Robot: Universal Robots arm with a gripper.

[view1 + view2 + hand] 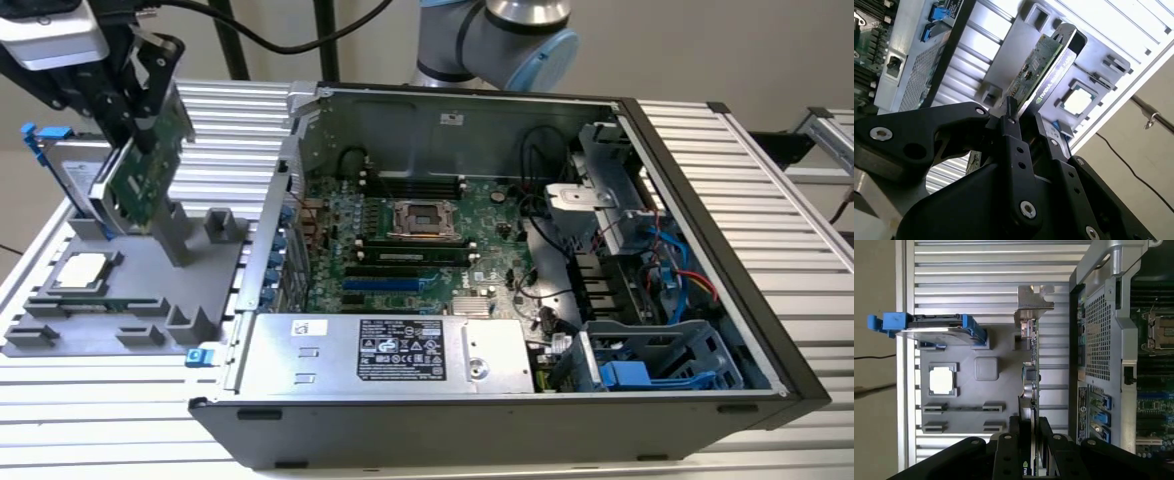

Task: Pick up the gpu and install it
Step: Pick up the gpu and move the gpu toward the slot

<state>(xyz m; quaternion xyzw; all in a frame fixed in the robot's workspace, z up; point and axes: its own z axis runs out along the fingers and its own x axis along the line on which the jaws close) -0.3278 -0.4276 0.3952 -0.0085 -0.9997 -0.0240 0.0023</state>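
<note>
Gpu (pixel 144 160) is clamped upright between my gripper's (pixel 138 128) fingers. I see it outside the open computer case (pixel 467 430), on the exterior view's left, over the grey holder tray (pixel 100 330). The hard drive (pixel 67 165) stands just beside it, and the processor chip (pixel 80 270) lies flat in the tray.

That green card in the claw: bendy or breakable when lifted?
Probably stiff: the gpu looks straight though the gripper pinches one edge. Likely fragile: bare components show on it. Its metal bracket may weigh down the far end.

Shiny silver metal bracket (pixel 1033 302), gpu (pixel 144 172)
</note>
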